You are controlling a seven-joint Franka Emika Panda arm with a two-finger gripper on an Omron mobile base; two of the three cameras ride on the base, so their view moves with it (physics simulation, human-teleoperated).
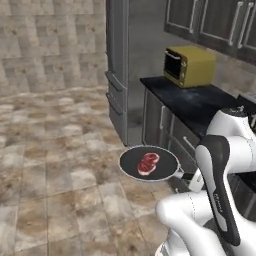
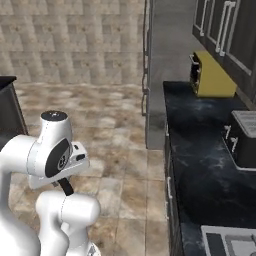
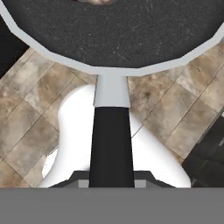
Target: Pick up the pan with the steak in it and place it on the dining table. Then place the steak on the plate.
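1 pan (image 1: 149, 163), held level in the air above the tiled floor (image 1: 55, 165), clear of the kitchen desk (image 1: 200, 102) to its right. 1 steak (image 1: 148, 163) lies flat near the pan's centre; in the hand view just its edge (image 3: 98, 1) peeks in at the top.

Grip: the hand view looks straight along the pan's black handle (image 3: 111, 144), which runs from the pale neck at the rim down to the gripper (image 3: 111, 183). The fingers are closed on the handle near its free end; their tips are hidden under it, but the pan hangs unsupported otherwise, so I judge the hold firm.

Step in hand: carry phase. Pan is lifted off its surface and not yet set down. Neither the dining table nor the plate can be made out with confidence from here; a dark edge at the far left of the right base view may be it, cannot tell.

Surroundings: yellow microwave (image 1: 189, 65) on the kitchen desk, tall grey fridge (image 1: 117, 70) beside it.

Next move calls for: base turning away from the cabinets toward the table, pan kept level so the steak does not slide, wrist steady against the long lever of the handle. Then lower flat, release, and regrasp the steak alone.
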